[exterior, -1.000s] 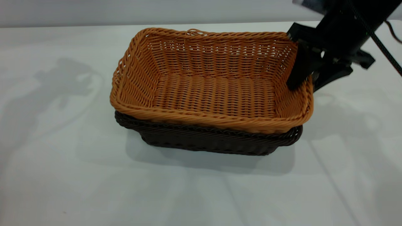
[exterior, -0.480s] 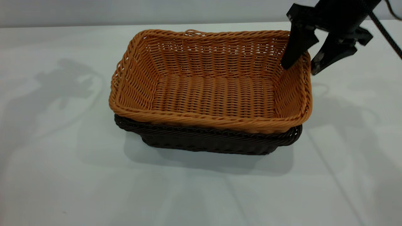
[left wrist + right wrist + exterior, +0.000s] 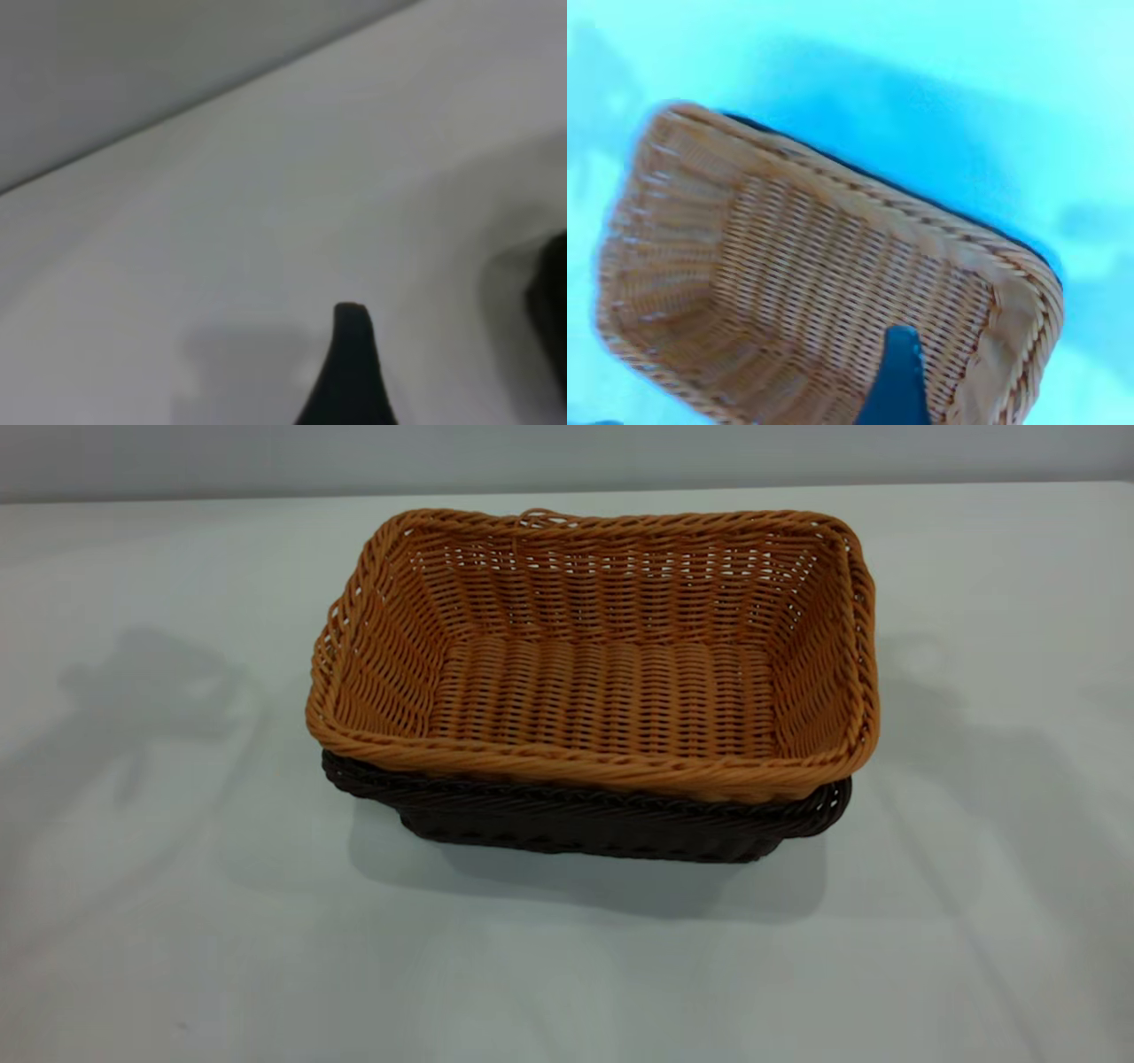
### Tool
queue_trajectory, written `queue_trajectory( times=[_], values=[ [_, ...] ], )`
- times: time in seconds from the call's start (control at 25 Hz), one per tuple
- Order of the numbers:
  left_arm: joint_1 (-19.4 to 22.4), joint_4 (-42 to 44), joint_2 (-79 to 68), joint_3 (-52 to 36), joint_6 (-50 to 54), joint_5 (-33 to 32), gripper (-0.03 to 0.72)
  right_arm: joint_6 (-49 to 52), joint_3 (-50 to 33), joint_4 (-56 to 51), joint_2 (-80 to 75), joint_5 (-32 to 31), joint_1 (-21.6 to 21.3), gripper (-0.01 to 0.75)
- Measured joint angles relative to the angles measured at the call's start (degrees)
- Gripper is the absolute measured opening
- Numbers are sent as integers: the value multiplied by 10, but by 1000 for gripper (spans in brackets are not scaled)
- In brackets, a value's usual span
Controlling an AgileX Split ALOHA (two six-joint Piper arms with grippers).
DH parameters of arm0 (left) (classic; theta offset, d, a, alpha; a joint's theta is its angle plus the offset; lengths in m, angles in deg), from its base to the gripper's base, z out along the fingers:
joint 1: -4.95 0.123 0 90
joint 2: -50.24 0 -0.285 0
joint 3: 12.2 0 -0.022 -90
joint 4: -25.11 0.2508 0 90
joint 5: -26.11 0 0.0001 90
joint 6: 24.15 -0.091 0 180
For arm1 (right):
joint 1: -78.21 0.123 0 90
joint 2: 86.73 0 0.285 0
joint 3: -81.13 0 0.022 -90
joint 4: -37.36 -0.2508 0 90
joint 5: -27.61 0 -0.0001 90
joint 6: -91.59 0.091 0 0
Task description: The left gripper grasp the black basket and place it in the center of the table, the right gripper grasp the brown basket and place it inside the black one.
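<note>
Gone from the exterior view is my right gripper, which a second ago stood open-jawed at the right end wall of the orange-tan rectangular wicker basket [image 3: 602, 664]; it has lifted clear. That brown basket sits nested inside the very dark brown-black wicker basket [image 3: 585, 824], whose braided rim shows just below it along the near side, both near the middle of the broad white table [image 3: 177, 921]. I judge the placing done.

Both baskets look light and fairly stiff, with open weave that gives a little under a pinch. The braided rim or a short end wall is where I'd take hold, one finger inside, one outside.

From the right wrist camera I see one dark fingertip [image 3: 897, 376] above the brown basket [image 3: 824, 283]; I cannot tell the jaw state there. My left gripper hangs over bare table, one fingertip [image 3: 351, 372] showing; cannot tell either.
</note>
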Motion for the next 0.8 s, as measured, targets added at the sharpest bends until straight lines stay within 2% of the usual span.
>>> queue_trajectory(
  times=[0.2, 0.36, 0.52, 0.72, 0.8],
  values=[
    [0, 4, 102, 0, 61, -73, 547, 0, 0, 1, 126, -97, 0, 582],
    [0, 5, 175, 0, 110, -114, 547, -2, -2, 2, 214, -142, 0, 582],
    [0, 6, 226, 0, 131, -153, 547, -2, -42, -3, 315, -150, 0, 582],
    [0, 33, 269, 0, 172, -271, 547, -4, -139, -18, 453, -148, 0, 582],
    [0, 56, 284, -1, 195, -273, 547, -4, -186, -20, 510, -146, 0, 582]
  ],
)
